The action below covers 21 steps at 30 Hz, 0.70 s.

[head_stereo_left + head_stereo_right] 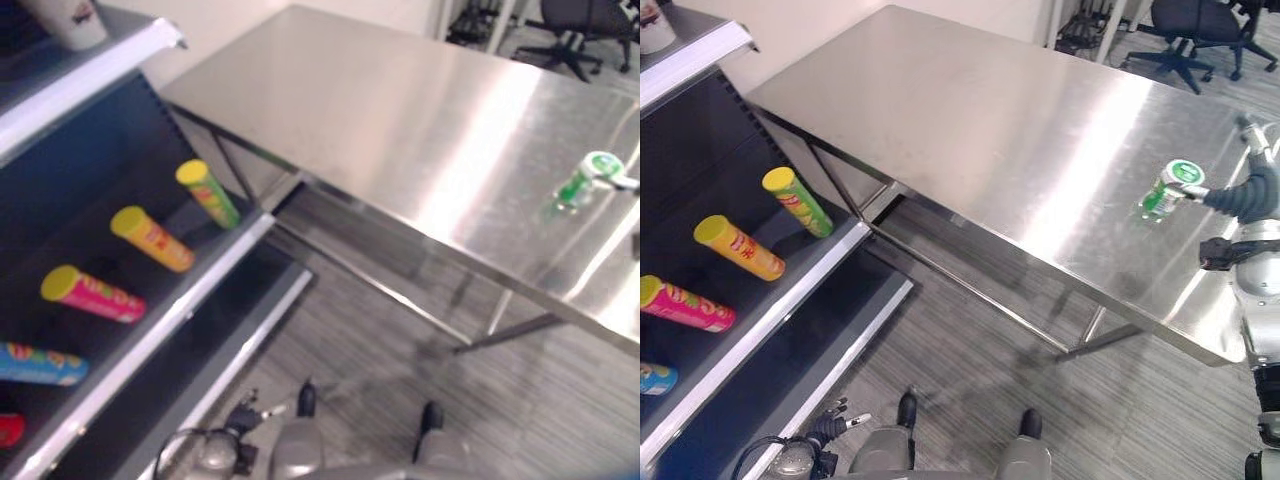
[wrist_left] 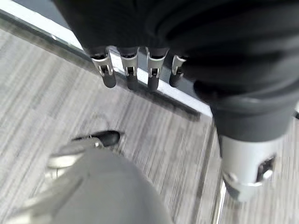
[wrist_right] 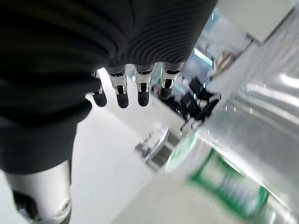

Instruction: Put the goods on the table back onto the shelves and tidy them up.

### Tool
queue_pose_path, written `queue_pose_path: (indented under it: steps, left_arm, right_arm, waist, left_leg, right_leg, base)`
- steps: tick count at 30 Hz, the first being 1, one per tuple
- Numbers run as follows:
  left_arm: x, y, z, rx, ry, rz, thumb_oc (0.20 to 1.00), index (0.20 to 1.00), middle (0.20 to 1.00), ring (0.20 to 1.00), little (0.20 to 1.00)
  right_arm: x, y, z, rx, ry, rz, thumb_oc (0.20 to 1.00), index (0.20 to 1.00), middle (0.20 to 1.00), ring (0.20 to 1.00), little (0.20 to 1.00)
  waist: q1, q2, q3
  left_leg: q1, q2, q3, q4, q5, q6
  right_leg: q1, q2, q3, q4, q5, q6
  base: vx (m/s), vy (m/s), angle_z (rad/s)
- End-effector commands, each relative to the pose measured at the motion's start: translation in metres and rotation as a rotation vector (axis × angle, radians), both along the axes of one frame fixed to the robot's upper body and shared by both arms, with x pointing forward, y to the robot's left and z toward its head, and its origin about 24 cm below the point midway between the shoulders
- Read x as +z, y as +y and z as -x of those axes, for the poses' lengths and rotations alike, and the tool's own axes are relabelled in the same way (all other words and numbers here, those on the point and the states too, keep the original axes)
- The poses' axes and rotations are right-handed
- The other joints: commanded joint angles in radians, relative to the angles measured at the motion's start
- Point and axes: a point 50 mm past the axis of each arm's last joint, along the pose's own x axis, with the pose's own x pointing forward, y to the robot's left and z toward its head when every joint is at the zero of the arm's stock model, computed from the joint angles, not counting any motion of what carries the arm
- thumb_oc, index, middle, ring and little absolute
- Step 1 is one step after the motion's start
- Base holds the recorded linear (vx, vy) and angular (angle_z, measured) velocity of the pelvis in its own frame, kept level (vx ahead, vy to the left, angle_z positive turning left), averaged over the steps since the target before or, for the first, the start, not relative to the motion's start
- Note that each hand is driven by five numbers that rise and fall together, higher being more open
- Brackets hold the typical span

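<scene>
Green-and-white canister (image 1: 1168, 190) stands on the counter (image 1: 970, 130) near its right-hand edge, apparently upright, long axis vertical. The right hand (image 3: 135, 84) is just beside it, fingers (image 3: 122, 95) extended and holding nothing; contact cannot be confirmed. The right hand is judged the nearer one. The left hand (image 2: 135, 70) hangs over the floor, fingers relaxed. Label print is illegible. Tubes (image 1: 150, 238) already stand on the shelf (image 1: 160, 320).
</scene>
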Motion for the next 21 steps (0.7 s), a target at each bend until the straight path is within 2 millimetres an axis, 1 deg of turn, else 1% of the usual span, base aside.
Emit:
queue_pose_path:
  steps: [1,2,5,8,11,12,16,17,18,21]
  left_arm:
    - [0.008,0.006,-0.016,-0.001,-0.067,-0.025,1.000,1.000,1.000,1.000,1.000]
    - [0.009,0.008,-0.017,0.017,-0.074,-0.033,1.000,1.000,1.000,1.000,1.000]
    - [0.010,0.013,-0.015,0.046,-0.077,-0.047,1.000,1.000,1.000,1.000,1.000]
    - [0.009,0.016,-0.012,0.059,-0.068,-0.059,1.000,1.000,1.000,1.000,1.000]
    - [0.008,0.017,-0.009,0.066,-0.062,-0.067,1.000,1.000,1.000,1.000,1.000]
    - [0.008,0.017,-0.010,0.068,-0.065,-0.067,1.000,1.000,1.000,1.000,1.000]
    - [0.008,0.017,-0.010,0.070,-0.067,-0.069,1.000,1.000,1.000,1.000,1.000]
    - [0.008,0.016,-0.011,0.063,-0.072,-0.065,1.000,1.000,1.000,1.000,1.000]
    - [0.008,0.016,-0.011,0.063,-0.072,-0.065,1.000,1.000,1.000,1.000,1.000]
    - [0.009,0.016,-0.013,0.058,-0.076,-0.063,1.000,1.000,1.000,1.000,1.000]
  right_arm:
    - [0.038,0.010,-0.011,0.042,-0.128,0.042,1.000,1.000,1.000,1.000,1.000]
    - [0.038,0.014,-0.014,0.039,-0.118,0.070,1.000,1.000,1.000,1.000,1.000]
    - [0.038,0.016,-0.017,0.022,-0.117,0.099,1.000,1.000,1.000,1.000,1.000]
    - [0.040,0.017,-0.018,0.004,-0.119,0.132,1.000,1.000,1.000,1.000,1.000]
    - [0.047,0.016,-0.015,-0.011,-0.166,0.128,1.000,1.000,1.000,1.000,1.000]
    - [0.050,0.013,-0.014,-0.027,-0.180,0.128,1.000,1.000,1.000,1.000,1.000]
    - [0.049,0.006,-0.012,-0.053,-0.169,0.128,1.000,1.000,1.000,1.000,1.000]
    - [0.044,0.000,-0.011,-0.069,-0.141,0.112,1.000,1.000,1.000,1.000,1.000]
    - [0.044,0.000,-0.011,-0.068,-0.141,0.112,1.000,1.000,1.000,1.000,1.000]
    - [0.033,-0.011,-0.013,-0.106,-0.069,0.109,1.000,1.000,1.000,1.000,1.000]
  waist:
    - [0.029,-0.031,-0.013]
    - [0.033,-0.032,-0.014]
    - [0.035,-0.035,-0.016]
    - [0.037,-0.040,-0.018]
    - [0.035,-0.042,-0.020]
    - [0.035,-0.044,-0.020]
    - [0.032,-0.050,-0.019]
    - [0.031,-0.054,-0.017]
    - [0.031,-0.054,-0.017]
    - [0.032,-0.059,-0.012]
  left_leg:
    - [-0.003,-0.014,-0.005,-0.013,-0.052,-0.021]
    - [0.007,-0.018,0.014,-0.021,-0.054,-0.015]
    - [0.018,-0.020,0.036,-0.035,-0.063,-0.008]
    - [0.024,-0.024,0.053,-0.042,-0.069,-0.003]
    - [0.027,-0.026,0.064,-0.044,-0.075,0.000]
    - [0.030,-0.027,0.066,-0.042,-0.081,0.003]
    - [0.033,-0.027,0.068,-0.038,-0.087,0.004]
    - [0.034,-0.027,0.069,-0.038,-0.089,0.004]
    - [0.034,-0.026,0.069,-0.038,-0.090,0.004]
    - [0.033,-0.024,0.070,-0.032,-0.095,0.005]
  right_leg:
    - [0.067,0.090,-0.025,0.052,-0.152,-0.014]
    - [0.063,0.077,-0.018,0.047,-0.136,-0.004]
    - [0.055,0.057,-0.013,0.030,-0.114,0.013]
    - [0.049,0.045,-0.008,0.017,-0.097,0.025]
    - [0.042,0.038,-0.008,0.009,-0.086,0.033]
    - [0.042,0.034,-0.008,0.006,-0.084,0.035]
    - [0.042,0.031,-0.007,0.006,-0.079,0.039]
    - [0.039,0.029,-0.008,0.006,-0.075,0.040]
    - [0.039,0.029,-0.008,0.006,-0.075,0.040]
    - [0.036,0.029,-0.008,0.004,-0.073,0.040]
  base:
    - [0.06,0.098,-0.17]
    - [0.06,0.099,-0.27]
    - [0.06,0.094,-0.28]
    - [0.03,0.064,-0.12]
    - [0.03,0.047,-0.10]
    - [0.03,0.027,-0.06]
    - [0.03,0.009,-0.07]
    - [0.00,0.000,0.00]
    - [0.00,0.000,0.00]
    - [0.00,0.000,0.00]
